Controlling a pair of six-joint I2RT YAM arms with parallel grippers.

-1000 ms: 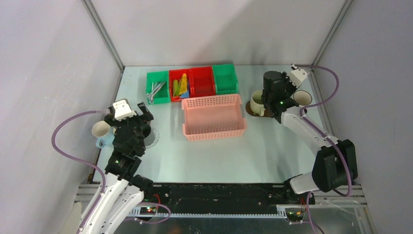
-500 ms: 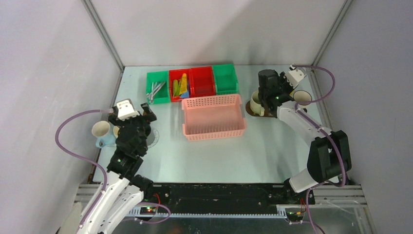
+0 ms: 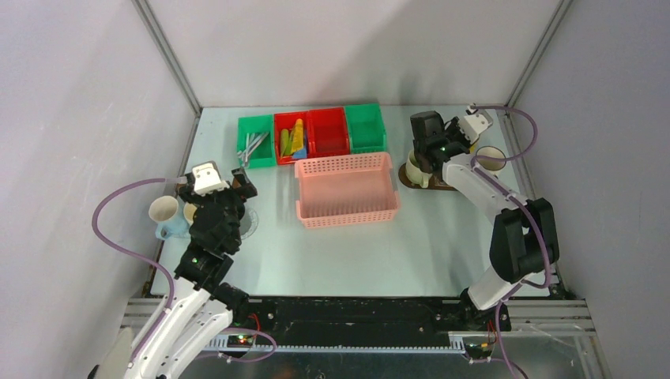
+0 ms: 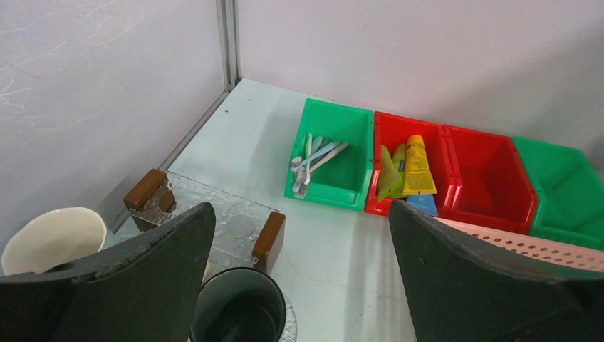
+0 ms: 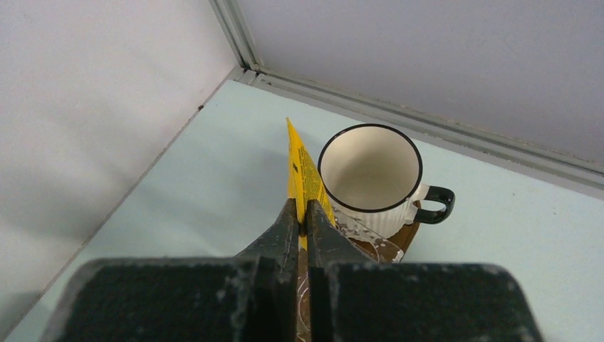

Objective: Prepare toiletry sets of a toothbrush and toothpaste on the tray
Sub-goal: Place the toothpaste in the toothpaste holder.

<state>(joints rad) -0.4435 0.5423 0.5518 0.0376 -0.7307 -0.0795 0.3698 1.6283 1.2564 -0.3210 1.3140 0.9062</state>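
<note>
**Yellow tube pinched beside the black-rimmed mug**

The right gripper point(image 5: 303, 211) is clamped tight on the flat yellow tube point(image 5: 302, 167). The tube's crimped end sticks out past the fingertips, just beside the white, ribbed mug point(image 5: 369, 171) on the dark wooden tray point(image 5: 407, 236). The right arm stretches out to the table's far right corner. The left gripper point(image 4: 300, 214) hangs with jaws spread wide, holding nothing, above a glossy dark mug point(image 4: 238, 313)

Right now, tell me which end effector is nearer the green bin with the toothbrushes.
Left. The left end effector hovers open on the near side of the green bin; the right end effector sits far to its right, beside a mug.
</note>
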